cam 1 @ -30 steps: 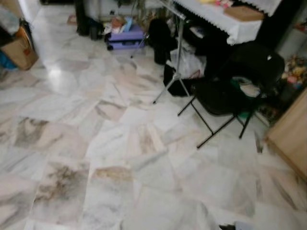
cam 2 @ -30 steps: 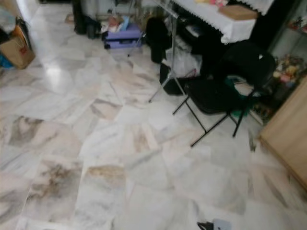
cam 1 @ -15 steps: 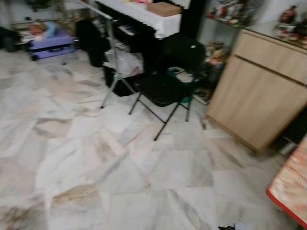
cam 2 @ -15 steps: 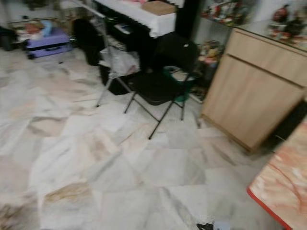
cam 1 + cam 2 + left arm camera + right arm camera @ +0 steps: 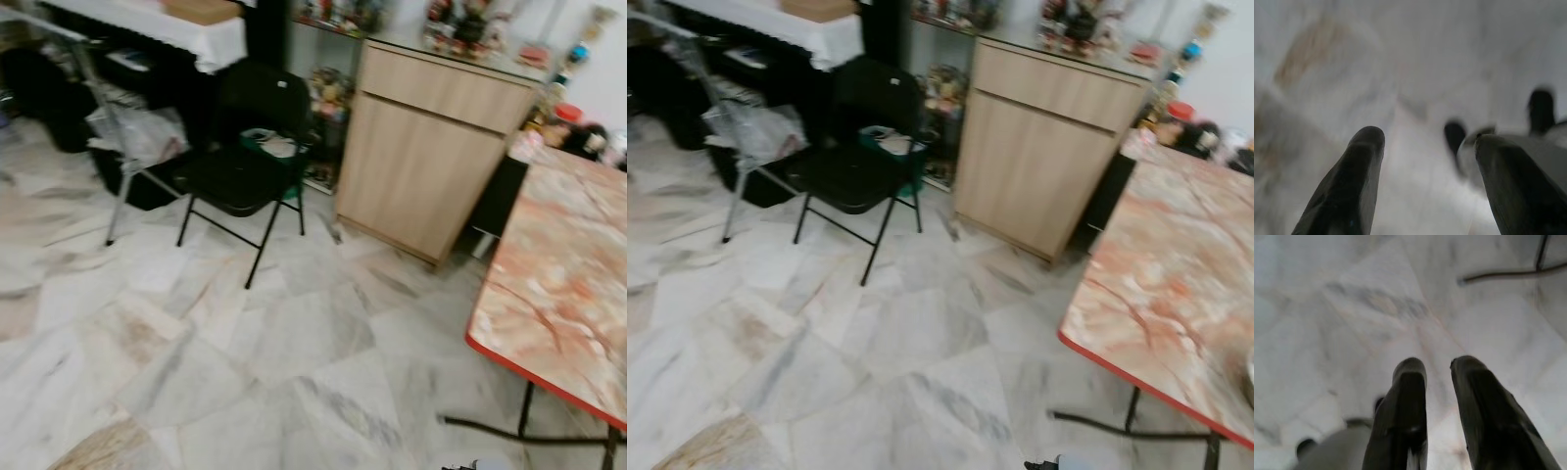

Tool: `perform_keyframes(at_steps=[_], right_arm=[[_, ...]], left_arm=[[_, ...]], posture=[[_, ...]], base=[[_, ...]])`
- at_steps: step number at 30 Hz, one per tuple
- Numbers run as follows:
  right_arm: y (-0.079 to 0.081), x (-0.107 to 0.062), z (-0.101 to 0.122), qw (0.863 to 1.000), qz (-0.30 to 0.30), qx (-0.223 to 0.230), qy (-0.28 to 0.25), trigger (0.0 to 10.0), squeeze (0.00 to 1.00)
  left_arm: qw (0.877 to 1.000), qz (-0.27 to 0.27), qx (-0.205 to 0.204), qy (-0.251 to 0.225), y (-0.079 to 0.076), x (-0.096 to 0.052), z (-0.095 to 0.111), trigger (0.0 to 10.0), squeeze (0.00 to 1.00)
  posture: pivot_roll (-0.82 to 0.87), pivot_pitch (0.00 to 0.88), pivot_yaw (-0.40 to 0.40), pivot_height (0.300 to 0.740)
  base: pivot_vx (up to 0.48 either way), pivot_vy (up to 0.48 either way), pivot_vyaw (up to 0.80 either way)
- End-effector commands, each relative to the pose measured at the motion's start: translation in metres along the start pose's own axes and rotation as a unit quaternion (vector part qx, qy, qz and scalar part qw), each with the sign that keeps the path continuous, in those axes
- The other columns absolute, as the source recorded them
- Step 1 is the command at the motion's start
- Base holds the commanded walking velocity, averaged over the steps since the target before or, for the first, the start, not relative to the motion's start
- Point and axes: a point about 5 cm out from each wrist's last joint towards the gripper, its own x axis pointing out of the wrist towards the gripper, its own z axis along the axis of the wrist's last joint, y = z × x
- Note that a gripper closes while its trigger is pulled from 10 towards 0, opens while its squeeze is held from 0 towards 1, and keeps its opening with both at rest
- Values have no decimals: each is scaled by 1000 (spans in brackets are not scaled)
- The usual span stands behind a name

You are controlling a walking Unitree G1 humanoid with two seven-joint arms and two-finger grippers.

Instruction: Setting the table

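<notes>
Marble floor fills most of my forward view, pale with grey and brown veins. To my right stands the table I am to set, its top a pink marble pattern with a red edge, carried on dark metal legs. Its near part holds a metal bowl, and small blurred items crowd its far end. A wooden cabinet stands against the wall beyond, and a black folding chair sits to its left. Both my arms hang low because I carry nothing. My left hand points at the floor with fingers well apart and empty. My right hand also points down, fingers slightly apart, holding nothing. I judge the task barely begun
</notes>
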Motion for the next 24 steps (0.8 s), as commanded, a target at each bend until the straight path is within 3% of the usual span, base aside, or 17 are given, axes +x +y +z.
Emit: perform_keyframes(at_steps=[1, 7, 11, 14, 24], right_arm=[[21, 5, -1, 999, 18, 34, 38, 10000, 0], [15, 3, -4, 999, 16, 19, 36, 10000, 0], [12, 1, -9, 998, -6, 50, 30, 10000, 0], [12, 1, -9, 999, -1, 24, 39, 10000, 0], [15, -1, -15, 998, -24, 54, 35, 10000, 0]], left_arm=[[999, -25, -29, 38, -41, 11, 10, 10000, 0], [998, -27, -44, 40, -45, 11, 8, 10000, 0], [998, -32, -43, 35, -47, 12, 11, 10000, 0], [998, -31, -46, 29, -45, 13, 16, 10000, 0], [998, -30, -49, 25, -41, 13, 19, 10000, 0]], posture=[[68, 31, -71, 740], [57, 19, -84, 740], [67, 0, -85, 740], [60, 0, -80, 740], [53, 0, -52, 740]], base=[[0, 0, -788], [0, 0, -788], [0, 0, -783], [0, 0, -781], [0, 0, -779]])
